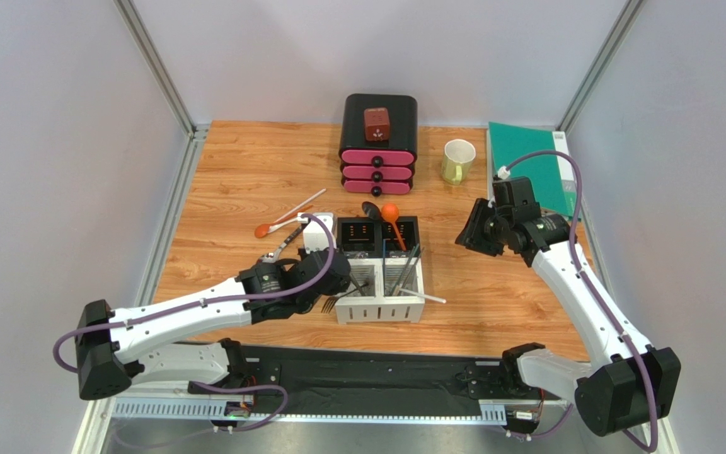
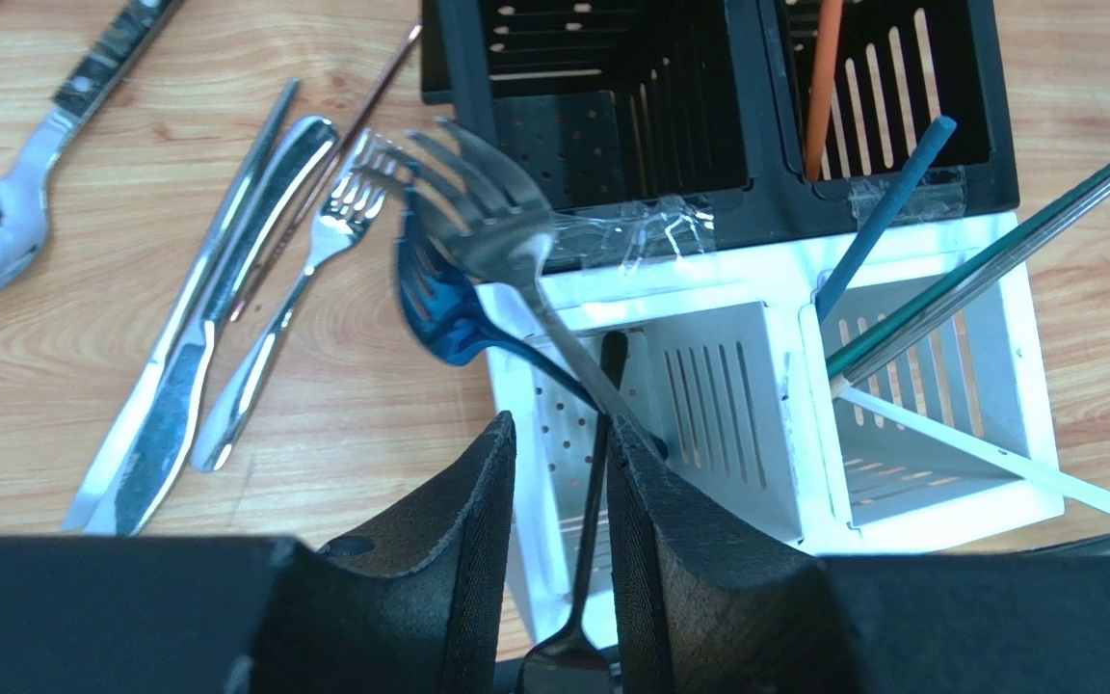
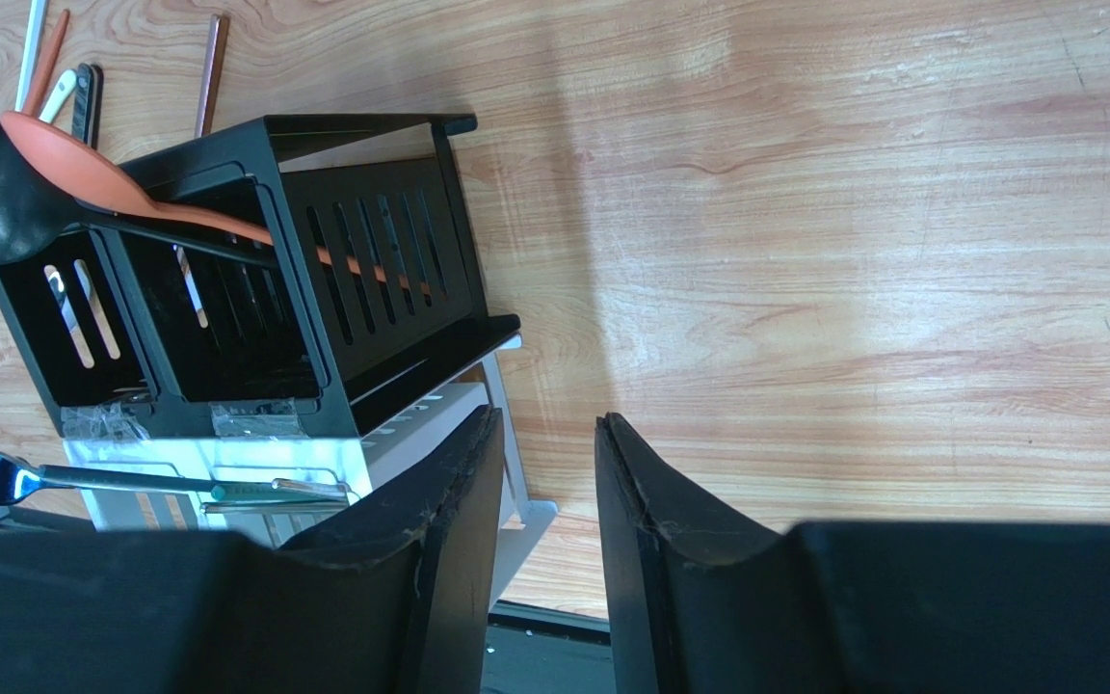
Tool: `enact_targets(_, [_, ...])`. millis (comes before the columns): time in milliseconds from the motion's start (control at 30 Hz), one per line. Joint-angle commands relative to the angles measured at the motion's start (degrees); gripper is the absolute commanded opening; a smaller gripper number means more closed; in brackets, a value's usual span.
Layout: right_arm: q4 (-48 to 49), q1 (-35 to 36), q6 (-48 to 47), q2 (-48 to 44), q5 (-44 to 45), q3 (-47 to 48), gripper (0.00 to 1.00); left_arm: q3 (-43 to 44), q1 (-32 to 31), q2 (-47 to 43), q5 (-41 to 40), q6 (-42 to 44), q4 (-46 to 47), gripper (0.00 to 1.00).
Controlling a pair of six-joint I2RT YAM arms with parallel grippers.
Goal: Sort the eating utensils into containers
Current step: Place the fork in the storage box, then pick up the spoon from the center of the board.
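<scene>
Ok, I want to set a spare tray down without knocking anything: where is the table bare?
Bare wood lies far left, between the drawer box and the left edge of the table, and near right, between the caddy and the right arm. It is crowded left of the caddy, where loose cutlery lies by the left arm.

At the back of the light wooden tabletop stands a black drawer box with three pink drawer fronts. A small reddish-brown block sits on its lid. Near its right side a pale green mug stands upright, and beyond the mug a flat teal book lies along the table's right edge.
</scene>
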Motion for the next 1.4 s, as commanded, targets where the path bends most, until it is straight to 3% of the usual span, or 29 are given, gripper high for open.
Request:
enact_targets(0, [0.33,0.22,0.4,-1.16,0.33,0.1,0.34,1.64,-0.38,-4.41,-3.95,-1.08,-3.78,0.36])
enact_targets(200, [0.24,0.22,0.66,-1.69,1.04,-0.07,0.34,7.0,-0.38,-9.94,-8.87,1.03,-8.44,0.36])
enact_targets(300, [0.41,0.22,0.49,-1.16,1.65,-0.43,0.35,8.41,-0.38,-13.12,-12.47,0.95,-10.82,0.43])
enact_targets(500, [0.42,0.22,1.01,-0.64,3.58,-0.08,0.4,10.95,-0.12,-15.32,-16.16,-7.13,-25.74,0.43])
enact_targets(600, [0.41,0.14,1.01,-0.46,5.17,0.36,0.42,11.75,1.63,-17.16,-16.44,-6.01,-29.45,0.44])
enact_targets(700, [0.59,0.05,0.75,0.76,5.08,0.71,0.43,10.52,9.53,-18.39,-11.27,-2.32,-28.23,0.46])
enact_targets(800, [0.68,-0.13,0.49,1.82,3.68,1.24,0.43,7.37,19.79,-17.7,1.53,2.96,-23.4,0.46])
enact_targets(900, [2.52,-0.13,-0.83,2.61,1.22,2.03,0.43,6.65,26.13,-12.88,9.46,7.43,-19.45,0.45])
enact_targets(1100, [3.4,-0.57,-2.33,4.55,1.83,4.49,0.44,10.17,32.13,0.49,16.93,15.7,-12.77,0.42])
enact_targets(1200, [3.58,-1.01,-2.59,4.9,2.27,4.85,0.44,10.25,39.15,5.14,23.35,17.46,-8.28,0.44])
enact_targets(1367, [3.75,-1.71,-3.29,5.52,2.88,4.94,0.43,13.5,44.62,14.45,24.34,18.61,-9.06,0.46])
